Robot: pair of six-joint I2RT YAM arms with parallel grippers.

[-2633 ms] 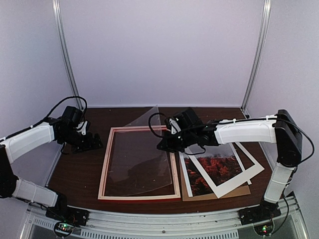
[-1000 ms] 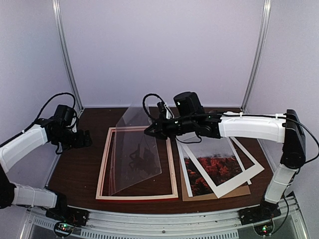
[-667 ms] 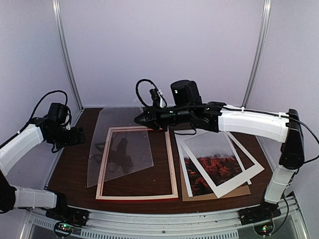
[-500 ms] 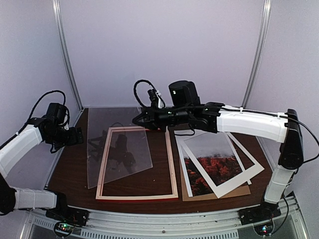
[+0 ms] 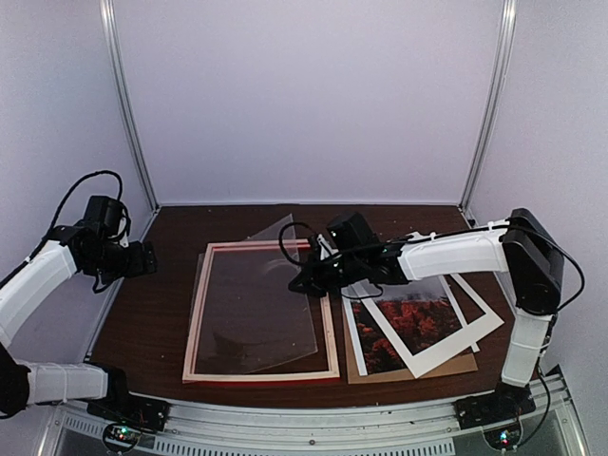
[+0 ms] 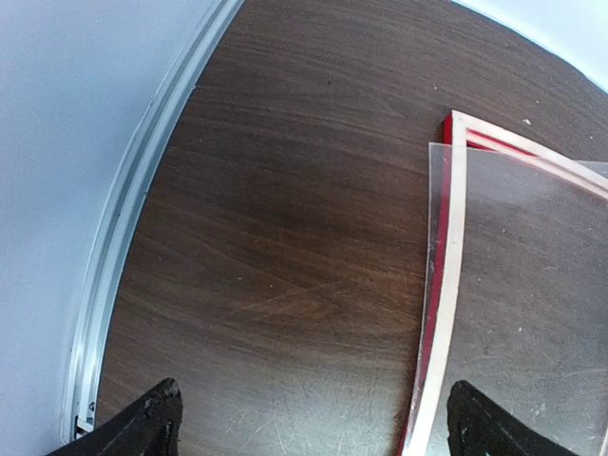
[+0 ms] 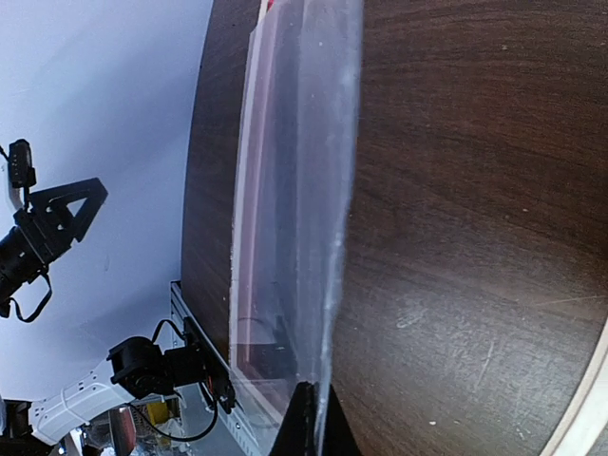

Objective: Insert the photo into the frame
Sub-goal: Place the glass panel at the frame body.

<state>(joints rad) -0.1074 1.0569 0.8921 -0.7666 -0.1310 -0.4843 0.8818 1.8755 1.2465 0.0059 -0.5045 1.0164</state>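
2 white-shelled arms (image 5: 446,255), black joints (image 5: 532,271), black cables (image 5: 84,176)

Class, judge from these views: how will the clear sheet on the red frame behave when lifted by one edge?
Likely fairly stiff: the clear sheet, pinched at one edge by the right gripper, shows straight edges without sagging. Probably light, being so thin edge-on. Its glossy surface may slide on the frame.

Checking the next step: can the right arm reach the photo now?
Probably not yet: the right arm has its jaws shut on the clear sheet, though the photo lies just beside it.
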